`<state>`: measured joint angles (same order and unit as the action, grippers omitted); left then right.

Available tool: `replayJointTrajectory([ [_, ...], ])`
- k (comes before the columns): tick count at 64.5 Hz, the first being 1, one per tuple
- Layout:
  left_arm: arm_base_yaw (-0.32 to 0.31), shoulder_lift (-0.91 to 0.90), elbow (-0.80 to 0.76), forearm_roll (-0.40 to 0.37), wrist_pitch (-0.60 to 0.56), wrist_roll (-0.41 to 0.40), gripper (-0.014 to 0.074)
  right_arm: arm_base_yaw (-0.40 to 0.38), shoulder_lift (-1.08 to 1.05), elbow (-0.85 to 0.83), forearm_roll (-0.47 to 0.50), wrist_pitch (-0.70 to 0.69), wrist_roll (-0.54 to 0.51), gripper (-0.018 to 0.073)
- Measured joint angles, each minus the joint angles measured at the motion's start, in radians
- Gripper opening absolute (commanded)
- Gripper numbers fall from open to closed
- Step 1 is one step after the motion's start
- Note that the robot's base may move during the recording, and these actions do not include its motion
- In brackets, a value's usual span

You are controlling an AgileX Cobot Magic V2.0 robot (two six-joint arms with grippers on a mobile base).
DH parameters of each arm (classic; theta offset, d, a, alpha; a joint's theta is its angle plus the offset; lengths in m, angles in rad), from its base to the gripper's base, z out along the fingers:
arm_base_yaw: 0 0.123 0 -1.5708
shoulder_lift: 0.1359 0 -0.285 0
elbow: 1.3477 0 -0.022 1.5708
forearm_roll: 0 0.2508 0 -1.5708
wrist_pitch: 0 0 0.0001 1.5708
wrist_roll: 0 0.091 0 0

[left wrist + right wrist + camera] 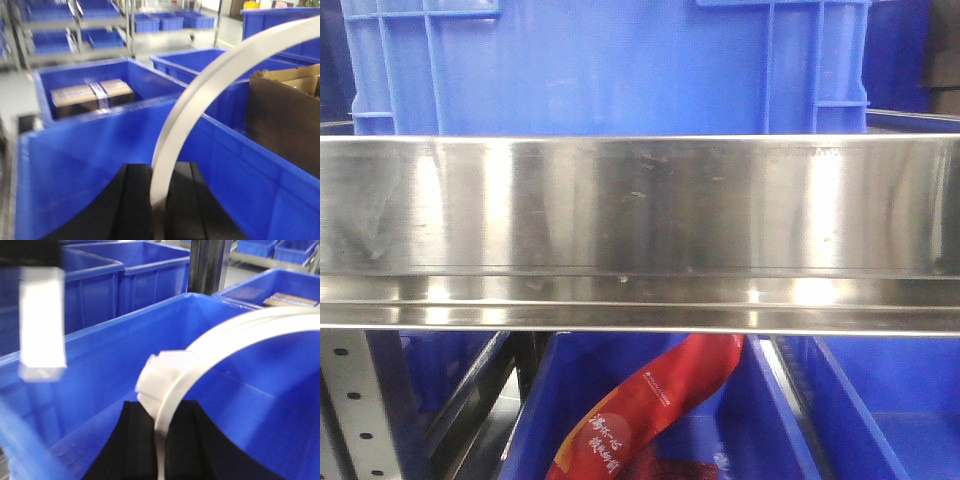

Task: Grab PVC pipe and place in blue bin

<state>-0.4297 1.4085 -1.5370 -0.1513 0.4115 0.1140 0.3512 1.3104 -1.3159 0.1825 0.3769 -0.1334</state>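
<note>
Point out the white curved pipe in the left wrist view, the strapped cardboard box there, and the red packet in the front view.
PVC pipe (pixel 200 92), left wrist view, middle of its white arc.
Strapped cardboard box (pixel 72 97), left wrist view, top face left of the straps.
Red packet (pixel 650 400), front view, printed middle.

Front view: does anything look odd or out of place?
Yes. A steel shelf rail spans the whole frame, blocking most of the view. Below it, a red packet lies slanted in the lower blue bin.
</note>
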Motion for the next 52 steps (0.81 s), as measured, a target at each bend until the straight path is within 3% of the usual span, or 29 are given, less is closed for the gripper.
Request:
replayJointTrajectory([
  [7, 0.0, 0.064, -0.034, -0.01, 0.035, -0.011, -0.0111, 0.0, 0.045, -0.032, 0.0, 0.004, 0.022, -0.0143],
  [13, 0.0, 0.098, -0.036, -0.019, 0.039, -0.013, -0.009, -0.014, 0.077, -0.059, 0.002, 0.028, 0.041, -0.0027],
  [19, 0.0, 0.113, -0.036, -0.023, 0.039, -0.013, 0.002, -0.037, 0.098, -0.079, 0.002, 0.057, 0.052, 0.0132],
  [24, 0.0, 0.116, -0.038, -0.027, 0.039, -0.013, 0.0184, -0.052, 0.103, -0.09, 0.002, 0.066, 0.054, 0.0267],
  [30, 0.0, 0.119, -0.04, -0.032, 0.041, -0.014, 0.034, -0.058, 0.103, -0.098, 0.002, 0.068, 0.056, 0.0337],
  [35, 0.0, 0.119, -0.04, -0.037, 0.043, -0.014, 0.0391, -0.058, 0.103, -0.101, 0.002, 0.07, 0.056, 0.034],
  [42, 0.0, 0.119, -0.042, -0.054, 0.045, -0.016, 0.0373, -0.058, 0.103, -0.101, 0.004, 0.073, 0.056, 0.03],
  [47, 0.0, 0.119, -0.042, -0.07, 0.052, -0.018, 0.0251, -0.058, 0.103, -0.101, 0.004, 0.09, 0.056, 0.0168],
  [52, 0.0, 0.107, -0.042, -0.077, 0.069, -0.018, 0.0058, -0.058, 0.09, -0.101, 0.004, 0.126, 0.056, 0.0001],
])
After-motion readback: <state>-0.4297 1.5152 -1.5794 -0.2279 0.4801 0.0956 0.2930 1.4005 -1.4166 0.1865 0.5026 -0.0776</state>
